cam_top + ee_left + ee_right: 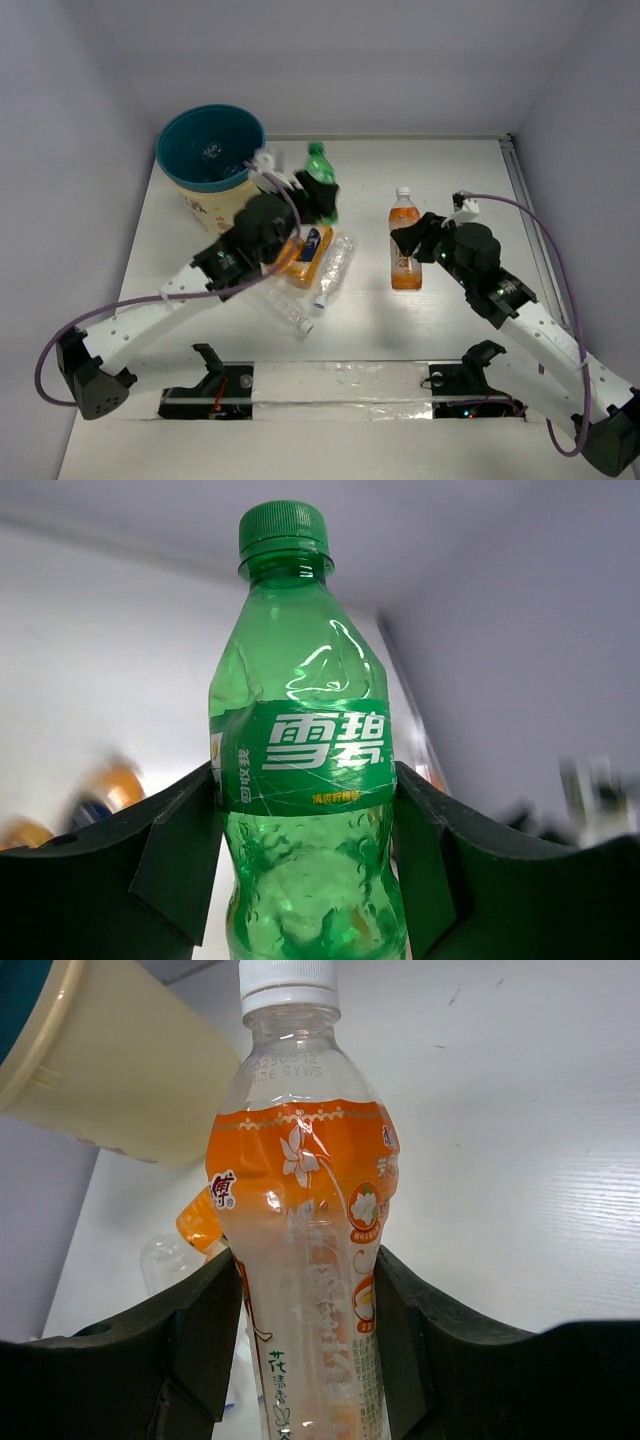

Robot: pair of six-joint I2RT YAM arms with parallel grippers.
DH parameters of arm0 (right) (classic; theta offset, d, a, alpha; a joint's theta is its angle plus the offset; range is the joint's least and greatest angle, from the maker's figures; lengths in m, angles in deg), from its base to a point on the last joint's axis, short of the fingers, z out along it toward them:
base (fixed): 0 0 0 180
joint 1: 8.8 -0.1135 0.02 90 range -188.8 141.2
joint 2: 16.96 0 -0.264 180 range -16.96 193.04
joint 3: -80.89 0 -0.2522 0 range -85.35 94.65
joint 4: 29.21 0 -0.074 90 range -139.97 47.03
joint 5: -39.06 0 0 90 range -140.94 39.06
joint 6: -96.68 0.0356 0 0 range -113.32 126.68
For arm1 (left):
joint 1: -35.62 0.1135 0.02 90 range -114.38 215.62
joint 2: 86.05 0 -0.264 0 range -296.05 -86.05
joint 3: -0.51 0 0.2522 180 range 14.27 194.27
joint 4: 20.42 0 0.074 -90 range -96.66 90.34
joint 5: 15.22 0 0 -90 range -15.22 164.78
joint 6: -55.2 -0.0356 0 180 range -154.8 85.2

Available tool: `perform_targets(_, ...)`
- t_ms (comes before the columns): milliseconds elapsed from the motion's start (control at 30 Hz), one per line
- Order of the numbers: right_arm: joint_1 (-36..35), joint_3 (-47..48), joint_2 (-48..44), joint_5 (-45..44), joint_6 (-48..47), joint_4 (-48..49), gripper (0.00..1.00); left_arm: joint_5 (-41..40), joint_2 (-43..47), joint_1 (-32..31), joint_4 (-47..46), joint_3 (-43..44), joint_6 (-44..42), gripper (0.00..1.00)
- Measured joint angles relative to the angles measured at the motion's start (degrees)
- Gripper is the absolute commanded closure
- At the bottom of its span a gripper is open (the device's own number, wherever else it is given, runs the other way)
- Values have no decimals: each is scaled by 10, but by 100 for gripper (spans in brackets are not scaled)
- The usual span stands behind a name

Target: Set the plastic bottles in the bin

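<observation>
where the left hand [322,198] closes on the green bottle [300,740], that bottle stands upright just right of the bin [200,205], outside it. right hand [408,240] clenched on an upright orange bottle [300,1200] at the middle of the counter [450,170], well apart from the bin. loose bottles [338,262], apparently four though the left arm [160,300] hides part, lie between the two hands, nearer the left.

I see a green bottle [305,780] with a green cap and white characters on its green label, a clear bottle [300,1290] with a white cap and an orange label printed with a white flower, and the bin [200,200], teal inside and pale cream outside.
</observation>
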Motion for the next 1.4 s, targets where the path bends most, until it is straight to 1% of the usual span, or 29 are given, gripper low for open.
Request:
perform_targets(133,0,-14,-14,20,10,4,52,-3,-6,163,7,89,-30,53)
perform_targets(167,0,-20,-17,26,12,7,52,-5,-9,178,9,100,-34,53)
perform_targets(233,0,-31,-21,38,16,15,52,-13,-34,251,10,160,-54,52)
perform_targets(333,0,-40,-22,61,26,31,52,-16,-72,314,3,215,-78,52)
perform_targets(433,-5,-40,-13,76,30,56,52,-18,-115,365,-1,245,-103,51)
perform_targets(467,-8,-39,-9,80,32,62,52,-19,-128,378,-2,248,-113,50)
perform_targets(500,-13,-35,-3,84,33,66,52,-22,-143,391,-2,249,-123,46)
perform_targets(533,-19,-30,5,86,34,68,52,-26,-158,401,0,248,-132,40)
perform_targets(567,-24,-24,14,87,35,74,52,-30,-171,409,1,246,-143,26)
perform_targets(633,-38,-1,38,90,36,83,52,-37,-192,419,0,237,-159,14)
perform_targets(667,-45,13,52,91,37,92,52,-41,-196,420,3,231,-164,6)
perform_targets(733,-61,51,90,91,38,106,52,-42,-198,423,8,217,-168,2)
perform_targets(833,-82,129,164,92,38,126,52,-35,-184,424,12,204,-163,1)
perform_targets(867,-87,162,192,92,38,132,52,-27,-172,424,14,197,-159,1)
perform_targets(933,-92,219,237,92,36,146,52,-8,-135,424,23,179,-143,5)
perform_targets(1033,-94,308,297,91,33,162,52,27,-38,424,31,130,-108,18)
perform_targets(1067,-95,344,320,91,31,170,52,40,5,424,36,106,-95,27)
perform_targets(1133,-94,412,364,91,32,186,53,68,89,424,39,59,-66,39)
perform_targets(1167,-95,445,388,92,32,202,53,81,130,424,40,29,-51,52)
perform_targets(1233,-96,515,436,94,37,221,52,109,210,424,44,-41,-20,61)
perform_targets(1267,-97,553,466,95,41,234,52,124,252,425,45,-82,-6,68)
perform_targets(1333,-99,625,522,96,48,245,52,152,306,426,53,-150,23,71)
perform_targets(1400,-103,698,582,96,57,252,53,183,328,426,68,-216,46,71)
